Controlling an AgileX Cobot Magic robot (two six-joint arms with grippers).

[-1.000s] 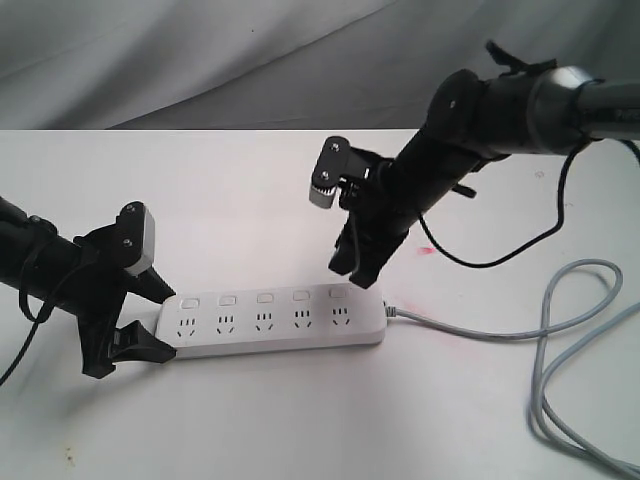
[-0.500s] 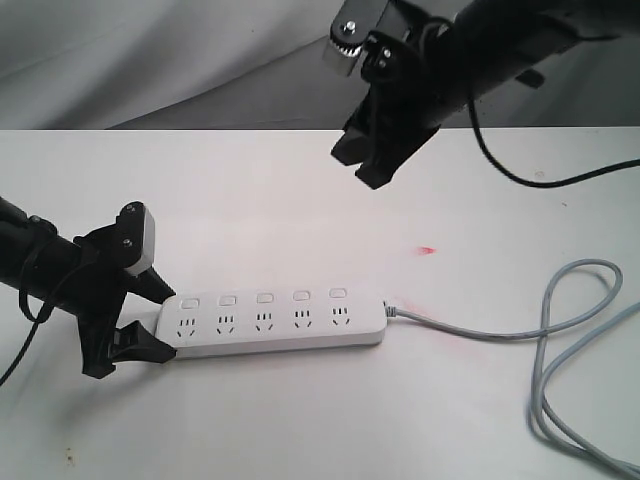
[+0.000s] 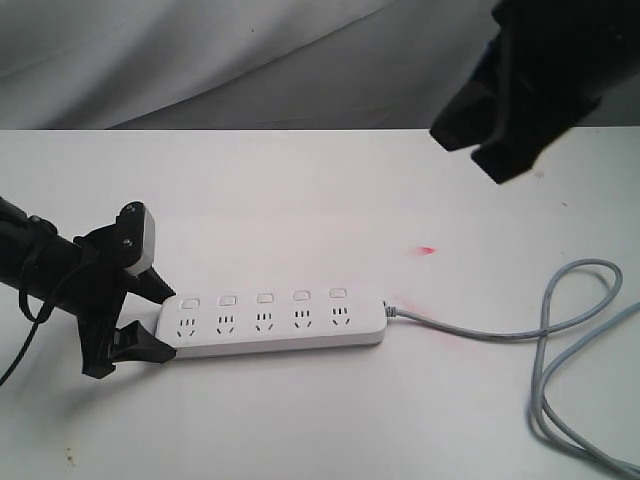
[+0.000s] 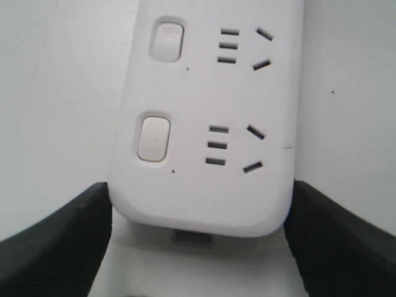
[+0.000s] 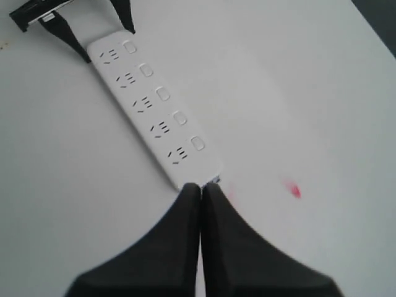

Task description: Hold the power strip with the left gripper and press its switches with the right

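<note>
power strip (image 3: 272,322): lies flat on the white surface (image 3: 300,200), long axis running left-right in the exterior view, sockets facing up.
switches (image 3: 264,298): five in a row along the far long edge, one above each socket. Nothing is touching them.
cable (image 3: 560,330): thin and grey, leaves the strip's right end and loops across the surface at the right side.
left gripper (image 3: 163,322): low on the surface at the strip's left end, clamped on it. In the left wrist view one black finger (image 4: 55,247) sits against each long side of the rounded end, with the nearest switch (image 4: 153,137) just beyond.
right gripper (image 3: 485,150): up in the air at the upper right of the exterior view, well apart from the strip, dark and blurred there. The right wrist view shows the fingers (image 5: 185,235) pressed together with nothing between them, looking down on the whole strip (image 5: 154,108) from above.
red mark (image 3: 427,250): small smear on the surface, near the cabled end of the strip, not touching it.
</note>
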